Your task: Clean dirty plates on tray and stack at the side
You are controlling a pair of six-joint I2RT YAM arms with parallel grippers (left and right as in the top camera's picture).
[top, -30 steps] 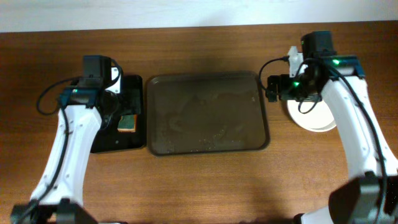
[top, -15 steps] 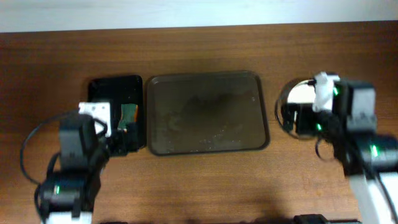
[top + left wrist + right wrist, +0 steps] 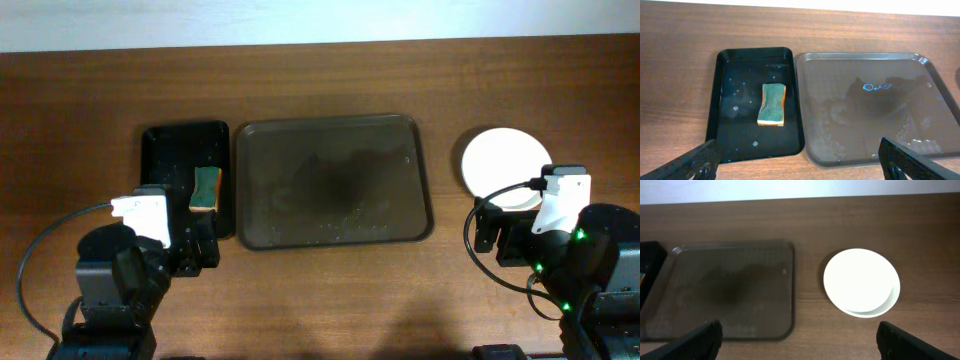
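Note:
The grey-brown tray (image 3: 334,181) lies in the middle of the table, wet and speckled, with no plates on it; it also shows in the left wrist view (image 3: 875,107) and the right wrist view (image 3: 725,287). A stack of white plates (image 3: 503,167) sits to its right, also in the right wrist view (image 3: 861,282). A green and yellow sponge (image 3: 207,188) lies in the small black tray (image 3: 185,150); the left wrist view shows the sponge (image 3: 772,104) too. My left gripper (image 3: 799,167) is open and empty, held high near the front. My right gripper (image 3: 799,342) is open and empty, likewise pulled back.
The small black tray (image 3: 740,100) touches the big tray's left edge. Bare wooden table (image 3: 330,290) lies in front of the trays, between the two arm bases. A pale wall edge runs along the back.
Both arms have drawn back from the black tray and the plate stack to the front of the table. The sponge now lies alone in the black tray.

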